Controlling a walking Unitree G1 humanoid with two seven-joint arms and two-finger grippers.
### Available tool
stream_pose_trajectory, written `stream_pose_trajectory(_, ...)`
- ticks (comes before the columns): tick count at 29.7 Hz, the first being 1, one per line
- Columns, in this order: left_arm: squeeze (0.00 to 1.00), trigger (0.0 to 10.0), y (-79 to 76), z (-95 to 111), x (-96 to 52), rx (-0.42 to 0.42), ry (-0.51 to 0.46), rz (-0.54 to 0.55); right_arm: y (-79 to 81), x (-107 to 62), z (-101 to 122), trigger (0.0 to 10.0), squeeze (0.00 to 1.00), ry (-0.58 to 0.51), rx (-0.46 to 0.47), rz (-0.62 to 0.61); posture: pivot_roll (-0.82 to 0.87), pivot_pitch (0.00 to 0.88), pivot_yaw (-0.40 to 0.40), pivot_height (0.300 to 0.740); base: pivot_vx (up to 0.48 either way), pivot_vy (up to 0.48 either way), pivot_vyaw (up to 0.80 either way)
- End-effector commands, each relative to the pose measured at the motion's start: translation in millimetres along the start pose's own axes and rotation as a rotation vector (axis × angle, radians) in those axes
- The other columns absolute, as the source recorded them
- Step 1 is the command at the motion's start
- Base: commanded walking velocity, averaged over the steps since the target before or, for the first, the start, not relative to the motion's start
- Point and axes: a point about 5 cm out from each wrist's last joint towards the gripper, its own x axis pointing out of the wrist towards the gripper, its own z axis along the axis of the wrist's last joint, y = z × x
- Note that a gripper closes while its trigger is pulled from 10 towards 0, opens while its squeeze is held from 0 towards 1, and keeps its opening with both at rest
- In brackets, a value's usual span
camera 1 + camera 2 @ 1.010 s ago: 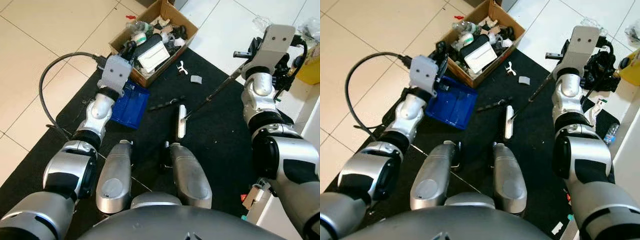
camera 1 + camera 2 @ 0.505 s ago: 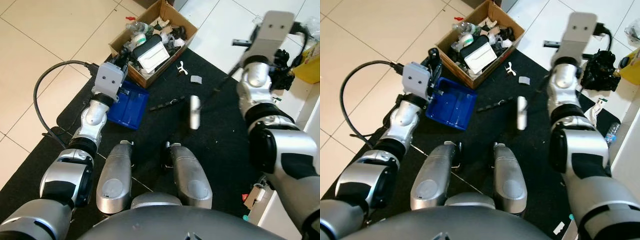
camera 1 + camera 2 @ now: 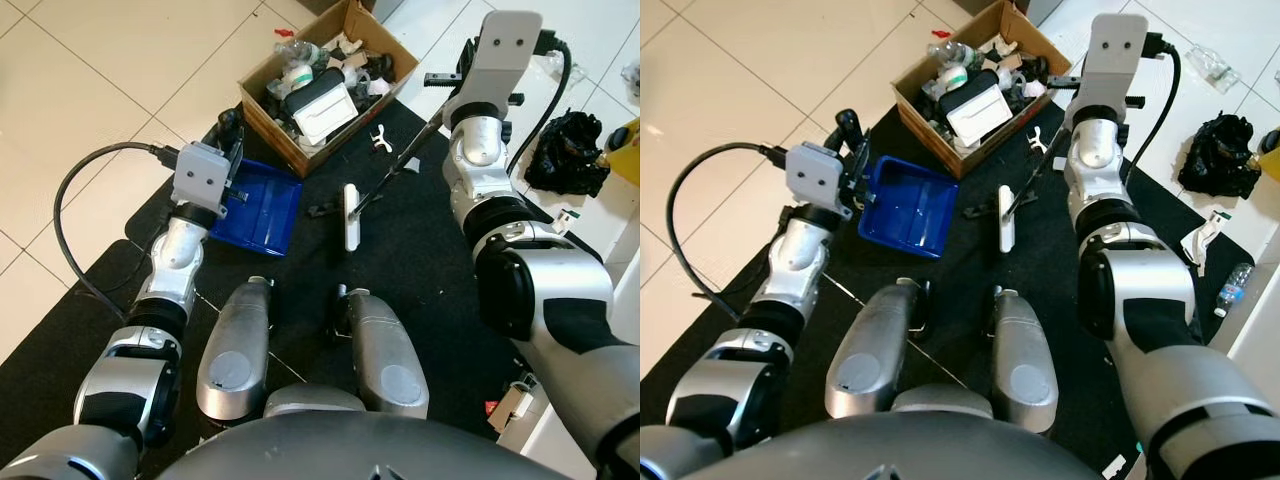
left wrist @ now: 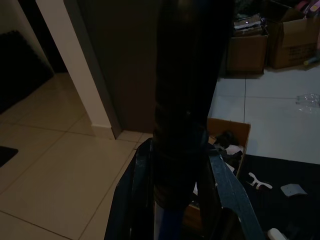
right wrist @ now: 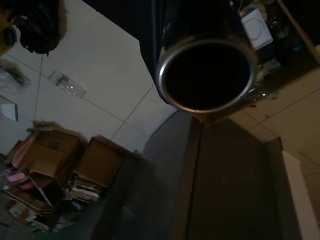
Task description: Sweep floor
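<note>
Blue dustpan is clamped by its handle in left gripper; stiff, light broom is held high on its handle by right gripper.

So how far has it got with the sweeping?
Mid-job, seemingly. The left gripper holds the blue dustpan on the black mat; the right arm holds the broom beside it. Still unswept: a white scrap and a dark strip.
</note>
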Motion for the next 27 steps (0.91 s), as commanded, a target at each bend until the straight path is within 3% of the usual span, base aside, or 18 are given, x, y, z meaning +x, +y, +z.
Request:
stream_pose_trajectory(1,0.10,10.0,-6.6,-12,-11.3,-0.013,0.077,-0.034,5.4,0.7,1,10.0,0.00,0.007,0.001,0.038,0.31,0.245,-0.084,0.740,0.000,0.000,0.00)
stream_pose_trajectory(8,0.10,10.0,-9.1,-9,-4.2,-0.023,0.075,-0.036,31.3,-5.6,-5,10.0,0.00,0.034,-0.023,0.236,0.28,0.231,-0.084,0.740,0.000,0.000,0.00)
stream_pose_trajectory(15,0.10,10.0,-11.0,-9,-1.4,-0.027,0.080,-0.041,47.3,-7.4,-3,10.0,0.00,0.043,-0.003,0.331,0.26,0.220,-0.086,0.740,0.000,0.000,0.00)
stream_pose_trajectory(18,0.10,10.0,-12.4,-8,0.0,-0.029,0.083,-0.041,60.4,-8.7,3,10.0,0.00,0.030,0.069,0.420,0.26,0.217,-0.091,0.740,0.000,0.000,0.00)
stream_pose_trajectory(27,0.10,10.0,-14.0,-8,0.4,-0.033,0.083,-0.040,65.3,-5.2,21,10.0,0.00,-0.057,0.216,0.505,0.25,0.213,-0.094,0.740,0.000,0.000,0.00)
